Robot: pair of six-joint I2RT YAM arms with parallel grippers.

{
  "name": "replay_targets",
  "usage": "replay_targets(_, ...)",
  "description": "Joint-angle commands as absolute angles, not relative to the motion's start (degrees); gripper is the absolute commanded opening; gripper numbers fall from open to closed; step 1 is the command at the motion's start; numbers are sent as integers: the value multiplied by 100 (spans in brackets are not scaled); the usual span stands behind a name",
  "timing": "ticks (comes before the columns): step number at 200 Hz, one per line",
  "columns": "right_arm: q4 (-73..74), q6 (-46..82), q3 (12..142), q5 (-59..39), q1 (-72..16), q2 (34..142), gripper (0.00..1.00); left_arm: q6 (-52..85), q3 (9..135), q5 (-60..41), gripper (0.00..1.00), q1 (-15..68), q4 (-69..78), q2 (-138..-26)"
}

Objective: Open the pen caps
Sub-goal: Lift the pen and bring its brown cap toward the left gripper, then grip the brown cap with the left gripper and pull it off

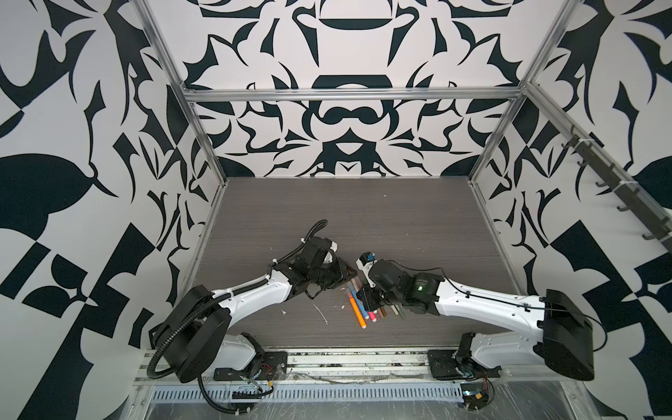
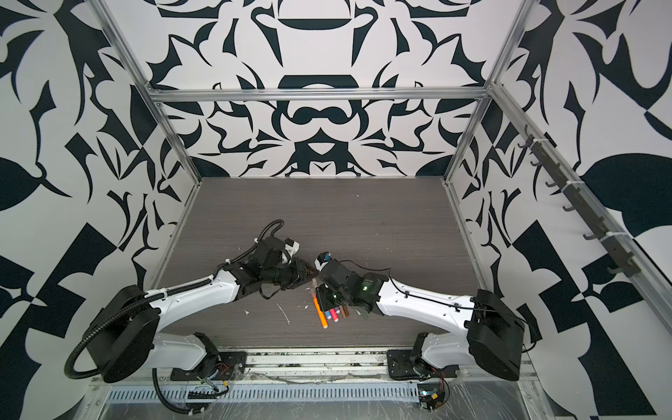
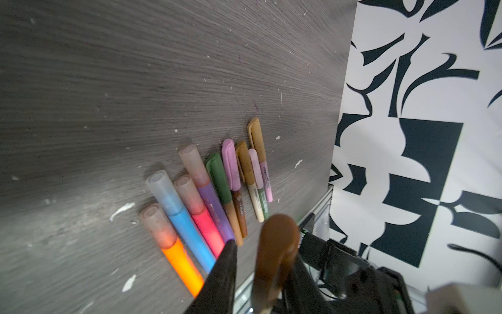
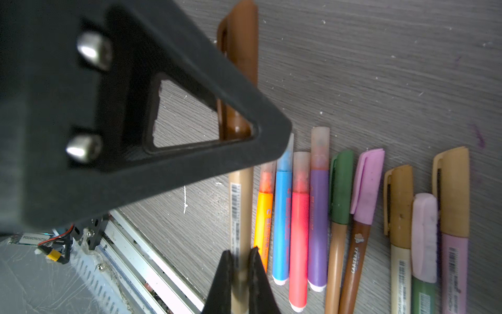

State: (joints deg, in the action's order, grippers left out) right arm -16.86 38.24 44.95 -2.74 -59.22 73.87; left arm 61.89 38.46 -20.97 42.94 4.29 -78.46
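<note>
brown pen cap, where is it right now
In the right wrist view the brown cap sits on the tan pen held by the right gripper, just beside the orange pen at the row's end, with the left gripper around it.

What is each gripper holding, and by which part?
The right gripper clamps the tan pen by its barrel, away from the cap. The left gripper straddles its brown cap, with a gap showing.

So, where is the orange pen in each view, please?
In a top view: orange pen, leftmost in the row.
In a top view: same spot.
Left wrist: outermost, beside the blue pen.
Right wrist: orange pen between blue pen and tan pen.
Shared landmark: the blue pen.
</note>
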Motion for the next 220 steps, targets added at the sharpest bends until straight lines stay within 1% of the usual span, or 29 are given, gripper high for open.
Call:
replay_targets(1,-1646,3911,4608,-219,-5933,7205,0,6111,4018,-1912,51,4315,121,-7696)
replay_targets(35,-1518,3955,4555,-384,-5937,7238,0,6062,4080,-1832,52,4314,20,-7624)
replay_targets(55,-1413,3962,4541,-543,-5933,7302,0,6047,4105,-1835,50,4307,0,-7656)
replay_targets(77,-1359,3973,4535,-650,-5939,7404,0,6046,4099,-1786,50,4314,-20,-7647)
replay_targets(94,-1296,4007,4501,-660,-5941,7443,0,6012,4075,-1708,47,4311,-66,-7597)
replay_targets(100,-1278,4016,4500,-674,-5937,7457,0,6010,4063,-1681,45,4309,-70,-7578)
replay_targets(121,-1284,4034,4526,-673,-5935,7521,0,5964,4049,-1610,31,4307,-126,-7477)
replay_targets(145,-1275,4052,4509,-660,-5933,7564,0,5868,4091,-1513,22,4307,-297,-7374)
replay_targets(170,-1274,4087,4500,-595,-5937,7543,0,5793,4089,-1537,6,4307,-326,-7348)
replay_targets(181,-1276,4110,4500,-550,-5941,7503,0,5791,4081,-1585,5,4307,-301,-7348)
replay_targets(194,-1283,4120,4509,-463,-5937,7450,14,5775,4080,-1629,0,4306,-273,-7348)
replay_targets(205,-1292,4123,4516,-394,-5933,7415,25,5771,4070,-1659,0,4307,-243,-7348)
replay_targets(220,-1300,4115,4546,-352,-5933,7433,32,5773,4059,-1661,0,4307,-212,-7348)
